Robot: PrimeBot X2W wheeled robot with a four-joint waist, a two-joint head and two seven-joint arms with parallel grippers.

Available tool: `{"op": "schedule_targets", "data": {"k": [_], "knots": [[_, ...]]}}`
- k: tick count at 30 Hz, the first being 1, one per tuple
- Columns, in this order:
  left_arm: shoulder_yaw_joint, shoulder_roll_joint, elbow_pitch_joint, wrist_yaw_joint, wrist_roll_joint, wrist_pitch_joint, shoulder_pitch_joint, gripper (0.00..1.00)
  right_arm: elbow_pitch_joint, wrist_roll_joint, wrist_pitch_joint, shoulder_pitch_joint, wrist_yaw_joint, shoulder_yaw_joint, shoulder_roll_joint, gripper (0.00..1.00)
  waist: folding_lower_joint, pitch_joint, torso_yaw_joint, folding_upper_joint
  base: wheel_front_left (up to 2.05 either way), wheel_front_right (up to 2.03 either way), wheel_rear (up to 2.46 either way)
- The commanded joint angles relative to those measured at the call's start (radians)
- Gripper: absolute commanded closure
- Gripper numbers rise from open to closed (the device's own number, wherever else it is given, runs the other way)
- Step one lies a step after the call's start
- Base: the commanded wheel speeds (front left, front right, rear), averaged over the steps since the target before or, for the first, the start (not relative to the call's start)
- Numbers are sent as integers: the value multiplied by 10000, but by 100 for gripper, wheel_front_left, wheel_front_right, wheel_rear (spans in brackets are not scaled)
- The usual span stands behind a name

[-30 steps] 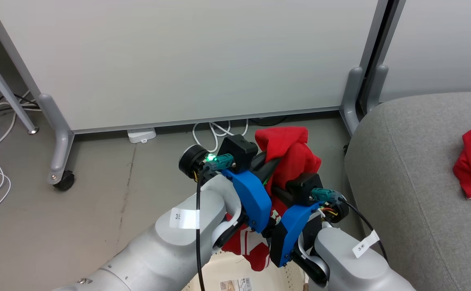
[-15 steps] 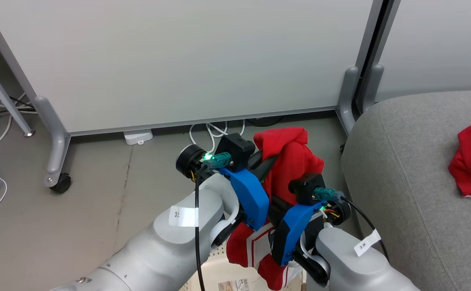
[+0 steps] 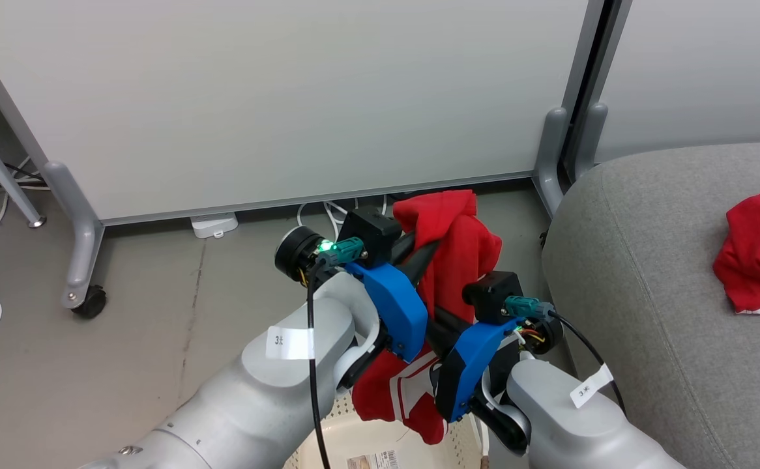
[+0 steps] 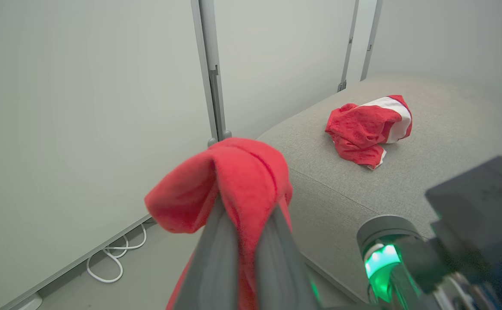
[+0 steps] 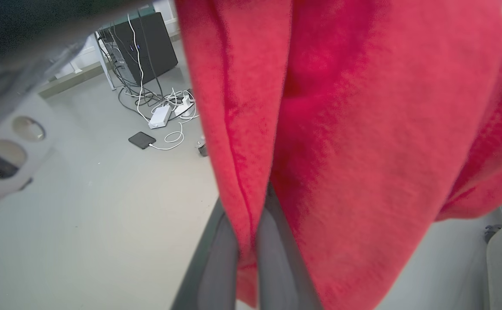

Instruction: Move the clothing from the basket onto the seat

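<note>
Over the basket (image 3: pixel 380 438), the left gripper (image 3: pixel 427 255) is clamped on the top fold of a red garment (image 3: pixel 453 251), whose striped lower end dangles above the basket. Just to the right, the right gripper (image 5: pixel 249 241) pinches the same cloth lower down. Farther right, a second garment (image 3: pixel 755 251) lies crumpled on the seat (image 3: pixel 647 293).
</note>
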Motion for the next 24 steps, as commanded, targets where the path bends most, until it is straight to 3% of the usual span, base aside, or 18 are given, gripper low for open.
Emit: {"op": "schedule_targets", "data": {"k": [1, 12, 24], "knots": [[63, 2, 5, 37, 45, -48, 11, 0, -58, -36, -50, -5, 1, -30, 10, 100, 0, -3, -9, 0, 0, 0, 0], [817, 45, -110, 135, 751, -49, 377, 0, -144, -252, -52, 100, 1, -218, 12, 100, 0, 1, -73, 0, 0, 0, 0], [3259, 992, -1922, 548, 2551, -48, 2479, 0, -517, -743, -53, 195, 1, -766, 12, 100, 0, 47, -104, 0, 0, 0, 0]]}}
